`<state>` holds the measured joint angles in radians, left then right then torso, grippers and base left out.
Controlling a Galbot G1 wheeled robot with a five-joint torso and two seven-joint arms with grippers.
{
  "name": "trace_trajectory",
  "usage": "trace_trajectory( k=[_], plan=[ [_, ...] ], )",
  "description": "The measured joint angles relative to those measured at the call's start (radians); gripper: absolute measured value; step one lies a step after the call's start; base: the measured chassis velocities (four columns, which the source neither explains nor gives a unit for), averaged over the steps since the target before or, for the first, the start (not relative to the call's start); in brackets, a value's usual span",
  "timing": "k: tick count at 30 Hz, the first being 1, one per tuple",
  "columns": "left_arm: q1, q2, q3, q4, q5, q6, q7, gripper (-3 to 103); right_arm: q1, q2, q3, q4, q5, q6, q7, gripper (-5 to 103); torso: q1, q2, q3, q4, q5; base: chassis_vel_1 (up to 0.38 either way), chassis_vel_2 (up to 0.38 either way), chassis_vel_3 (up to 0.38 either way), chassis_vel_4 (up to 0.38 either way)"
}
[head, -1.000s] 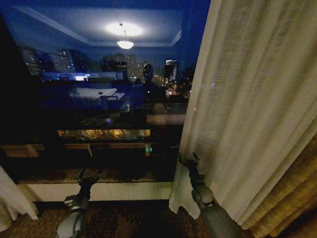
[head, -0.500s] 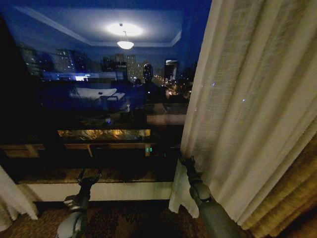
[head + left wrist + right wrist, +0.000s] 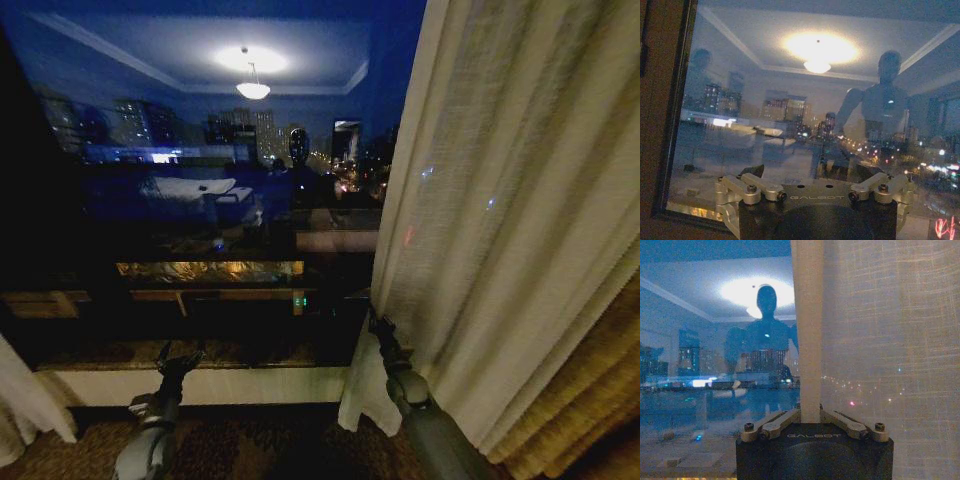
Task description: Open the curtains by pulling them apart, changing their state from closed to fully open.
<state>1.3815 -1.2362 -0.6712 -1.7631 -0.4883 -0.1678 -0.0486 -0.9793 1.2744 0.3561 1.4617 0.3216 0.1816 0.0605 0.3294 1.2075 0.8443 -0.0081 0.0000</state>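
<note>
The sheer cream-white curtain panel [image 3: 510, 200], thin, finely woven and falling in long vertical pleats, hangs on the right side of the dark window [image 3: 200, 180] and reaches down to the floor. Its inner edge now sits slightly farther to the right than a second ago, uncovering a little more glass. City lights glimmer faintly through the translucent weave. In the right wrist view the open grid of threads [image 3: 890, 340] is plain, and the panel's folded hem forms a straight opaque strip.

The right tool [image 3: 377, 325], dark metal on a grey jointed arm, is at that hem low down, and has shifted a little to the right with the cloth since the earlier frame. Seen from the wrist, its two silver bolted fingers [image 3: 771, 426] close in on the hem strip and pinch it between them.

A small fold of the other cream-white sheer panel [image 3: 25, 405] shows at the far lower left, gathered near the patterned carpet [image 3: 260, 445].

The left tool [image 3: 182, 358] rests low before the pale window sill [image 3: 210, 385], unchanged, its fingers [image 3: 752, 186] spread wide with nothing between them.

A thick golden-brown opaque drape [image 3: 590, 400] hangs beyond the right panel. The glass mirrors a glowing round ceiling lamp [image 3: 252, 88].
</note>
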Motion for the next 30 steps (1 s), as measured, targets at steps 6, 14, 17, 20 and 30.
trace_trajectory(
  k=[6,14,17,20,30],
  plan=[
    [0.0,0.0,0.0,0.0,0.0,0.0,0.0,100,-0.002,-0.006,0.011,0.001,0.013,-0.006,-0.01,0,0.0,0.0,0.0,0.0,-0.0001,0.0,0.0,0.0,0.0],
    [0.0,0.0,0.0,0.0,0.0,0.0,0.0,100,-0.008,-0.006,0.022,0.004,0.017,-0.007,-0.011,0,0.0,0.0,0.0,0.0001,-0.0001,-0.087,-0.07,0.089,0.077],
    [0.0,0.0,0.0,0.0,0.0,0.0,0.0,100,-0.008,-0.006,0.025,0.004,0.019,-0.007,-0.011,0,0.0,0.0,0.0,0.0002,-0.0001,-0.19,-0.183,0.209,0.188],
    [0.0,0.0,0.0,0.0,0.0,0.0,0.0,100,-0.009,-0.008,0.027,0.006,0.023,-0.007,-0.009,0,0.0,0.0,0.0,0.0002,0.0,-0.249,-0.223,0.245,0.241],
    [0.0,0.0,0.0,0.0,0.0,0.0,0.0,100,-0.013,-0.014,0.035,0.008,0.045,-0.005,-0.006,0,0.0,0.0,0.0,0.0,-0.0001,-0.308,-0.313,0.303,0.32]
  ],
)
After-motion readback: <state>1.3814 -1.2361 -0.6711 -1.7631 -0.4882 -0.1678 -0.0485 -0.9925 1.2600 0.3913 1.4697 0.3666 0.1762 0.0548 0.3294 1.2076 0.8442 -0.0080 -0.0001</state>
